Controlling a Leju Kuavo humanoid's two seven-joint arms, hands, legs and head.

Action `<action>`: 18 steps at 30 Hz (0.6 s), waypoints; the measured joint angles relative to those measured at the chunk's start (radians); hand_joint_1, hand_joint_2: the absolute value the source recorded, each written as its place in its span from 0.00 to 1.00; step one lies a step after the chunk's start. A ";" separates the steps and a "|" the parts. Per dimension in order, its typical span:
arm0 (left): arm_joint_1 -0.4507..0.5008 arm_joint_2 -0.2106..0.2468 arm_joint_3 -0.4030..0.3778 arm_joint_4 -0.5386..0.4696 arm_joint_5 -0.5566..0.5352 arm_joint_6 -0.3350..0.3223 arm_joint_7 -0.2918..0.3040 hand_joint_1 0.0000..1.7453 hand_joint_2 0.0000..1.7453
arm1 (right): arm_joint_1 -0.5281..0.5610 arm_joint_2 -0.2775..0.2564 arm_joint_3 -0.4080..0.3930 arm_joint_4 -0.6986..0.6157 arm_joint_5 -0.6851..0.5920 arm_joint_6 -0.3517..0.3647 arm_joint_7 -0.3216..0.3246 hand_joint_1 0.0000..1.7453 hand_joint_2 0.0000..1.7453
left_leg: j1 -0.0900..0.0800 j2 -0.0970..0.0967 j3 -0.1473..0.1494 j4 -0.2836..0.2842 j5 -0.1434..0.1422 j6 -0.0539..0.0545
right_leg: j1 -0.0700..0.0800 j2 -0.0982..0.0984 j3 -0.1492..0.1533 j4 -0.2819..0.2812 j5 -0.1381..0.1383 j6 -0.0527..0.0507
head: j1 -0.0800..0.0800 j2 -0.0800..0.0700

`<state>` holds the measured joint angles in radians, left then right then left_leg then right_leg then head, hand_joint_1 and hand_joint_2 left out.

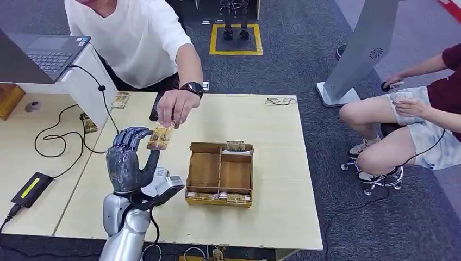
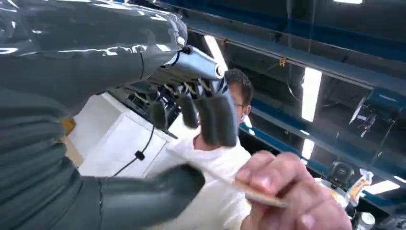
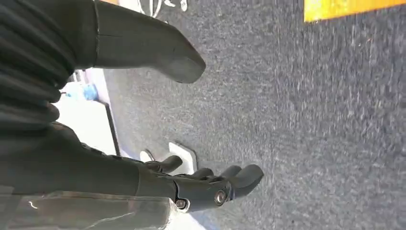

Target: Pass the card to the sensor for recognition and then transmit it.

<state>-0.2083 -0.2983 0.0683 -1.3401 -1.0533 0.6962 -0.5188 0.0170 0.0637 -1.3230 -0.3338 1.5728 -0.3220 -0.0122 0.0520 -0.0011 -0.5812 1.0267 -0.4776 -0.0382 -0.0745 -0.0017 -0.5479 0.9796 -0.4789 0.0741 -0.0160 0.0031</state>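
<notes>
The left hand [image 1: 128,160] is raised above the near edge of the worktop [image 1: 282,179], palm upright, fingers [image 2: 218,117] extended and slightly apart. One card [image 1: 161,136] sits between its fingertips and thumb, touching them. A person's hand [image 1: 174,107] pinches the same card from the far side; whether the robot's fingers actually press on it cannot be told from these views. One wooden tray [image 1: 220,174] rests on the worktop just to the right of the left hand. It has several compartments; small cards appear to stand along its near and far edges. The right hand [image 3: 210,184] hangs over grey carpet [image 3: 311,120], fingers loosely apart, holding nothing. One laptop [image 1: 46,54] stands at far left.
</notes>
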 joint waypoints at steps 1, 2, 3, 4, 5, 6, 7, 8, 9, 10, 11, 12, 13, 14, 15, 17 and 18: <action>0.000 0.000 0.003 -0.004 0.008 0.000 -0.005 1.00 1.00 | 0.000 -0.001 0.000 0.003 0.000 0.000 -0.002 0.00 1.00 | 0.000 0.000 0.000 0.000 0.000 0.000 | 0.000 0.000 0.000 0.000 0.000 0.000 | 0.000 0.000; 0.001 0.000 0.008 -0.009 0.019 0.000 -0.008 1.00 1.00 | 0.000 -0.002 0.000 0.004 0.000 -0.002 -0.002 0.00 1.00 | 0.000 0.000 0.000 0.000 0.000 0.000 | 0.000 0.000 0.000 0.000 0.000 0.000 | 0.000 0.000; 0.002 0.000 0.011 -0.014 0.028 0.000 -0.008 1.00 1.00 | 0.000 -0.002 0.000 0.005 0.000 -0.003 -0.003 0.00 1.00 | 0.000 0.000 0.000 0.000 0.000 0.000 | 0.000 0.000 0.000 0.000 0.000 0.000 | 0.000 0.000; 0.002 0.000 0.014 -0.019 0.035 0.000 -0.008 1.00 1.00 | 0.000 -0.003 0.000 0.007 0.000 -0.003 -0.003 0.00 1.00 | 0.000 0.000 0.000 0.000 0.000 0.000 | 0.000 0.000 0.000 0.000 0.000 0.000 | 0.000 0.000; 0.002 0.000 0.015 -0.022 0.036 0.000 -0.008 1.00 1.00 | 0.000 -0.003 0.000 0.008 0.000 -0.005 -0.005 0.00 1.00 | 0.000 0.000 0.000 0.000 0.000 0.000 | 0.000 -0.001 0.000 0.000 0.000 0.000 | 0.000 0.000; 0.002 0.000 0.015 -0.024 0.041 0.000 -0.008 1.00 1.00 | -0.001 -0.003 0.000 0.010 0.000 -0.006 -0.005 0.00 1.00 | 0.000 0.000 0.000 0.000 0.000 0.000 | 0.000 -0.001 0.000 0.000 0.000 0.000 | 0.000 0.000; 0.002 0.000 0.015 -0.026 0.050 0.000 -0.009 1.00 1.00 | -0.002 -0.003 0.000 0.011 0.000 -0.006 -0.006 0.00 1.00 | 0.000 0.000 0.000 0.000 0.000 0.000 | 0.000 -0.001 0.000 0.000 0.000 0.000 | 0.000 0.000; 0.002 0.000 0.015 -0.027 0.059 0.000 -0.010 1.00 1.00 | -0.003 -0.003 0.000 0.011 0.000 -0.006 -0.007 0.00 1.00 | 0.000 0.000 0.000 0.000 0.000 0.000 | 0.000 -0.001 0.000 0.000 0.000 0.000 | 0.000 0.000; 0.002 0.000 0.015 -0.028 0.066 0.000 -0.010 1.00 1.00 | -0.003 -0.003 0.000 0.012 0.000 -0.007 -0.008 0.00 1.00 | 0.000 0.000 0.000 0.000 0.000 0.000 | 0.000 0.000 0.000 0.000 0.000 0.000 | 0.000 0.000; 0.002 0.000 0.015 -0.030 0.074 0.000 -0.012 1.00 1.00 | -0.003 -0.003 0.000 0.012 0.000 -0.008 -0.008 0.00 1.00 | 0.000 0.000 0.000 0.000 0.000 0.000 | 0.000 -0.001 0.000 0.000 0.000 0.000 | 0.000 0.000; 0.002 0.000 0.015 -0.031 0.081 0.000 -0.019 1.00 1.00 | -0.004 -0.003 0.000 0.013 0.000 -0.008 -0.008 0.00 1.00 | 0.000 0.000 0.000 0.000 0.000 0.000 | 0.000 -0.001 0.000 0.000 0.000 0.000 | 0.000 0.000; 0.003 0.000 0.015 -0.031 0.088 0.000 -0.024 1.00 1.00 | -0.004 -0.003 0.000 0.013 0.000 -0.009 -0.008 0.00 1.00 | 0.000 0.000 0.000 0.000 0.000 0.000 | 0.000 -0.001 0.000 0.000 0.000 0.000 | 0.000 0.000; 0.003 0.000 0.015 -0.031 0.092 0.000 -0.028 1.00 1.00 | -0.004 -0.004 0.000 0.013 0.000 -0.009 -0.008 0.00 1.00 | 0.000 0.000 0.000 0.000 0.000 0.000 | 0.000 -0.001 0.001 0.000 0.000 0.000 | 0.000 0.000; 0.003 -0.001 0.015 -0.031 0.096 0.000 -0.028 1.00 1.00 | -0.004 -0.005 0.000 0.013 0.000 -0.009 -0.009 0.00 1.00 | 0.000 0.000 0.000 0.000 0.000 0.000 | 0.000 -0.001 0.000 0.000 0.000 0.000 | 0.000 0.000; 0.003 -0.001 0.015 -0.031 0.097 0.000 -0.028 1.00 1.00 | -0.004 -0.005 0.000 0.013 0.000 -0.009 -0.009 0.00 1.00 | 0.000 0.000 0.000 0.000 0.000 0.000 | 0.000 -0.001 0.000 0.000 0.000 0.000 | 0.000 0.000; 0.003 -0.001 0.016 -0.031 0.096 0.000 -0.027 1.00 1.00 | -0.005 -0.006 0.000 0.013 0.000 -0.009 -0.010 0.00 1.00 | 0.000 0.000 0.000 0.000 0.000 0.000 | 0.000 -0.001 0.000 0.000 0.000 0.000 | 0.000 0.000; 0.003 0.000 0.016 -0.031 0.096 0.000 -0.027 1.00 1.00 | -0.005 -0.007 0.000 0.013 0.000 -0.009 -0.010 0.00 1.00 | 0.000 0.000 0.000 0.000 0.000 0.000 | 0.000 -0.001 0.000 0.000 0.000 0.000 | 0.000 0.000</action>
<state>-0.2054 -0.2987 0.0839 -1.3706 -0.9571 0.6962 -0.5463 0.0124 0.0565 -1.3230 -0.3212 1.5724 -0.3311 -0.0217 0.0520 -0.0015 -0.5810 1.0267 -0.4774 -0.0383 -0.0745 -0.0022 -0.5475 0.9796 -0.4788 0.0741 -0.0164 0.0031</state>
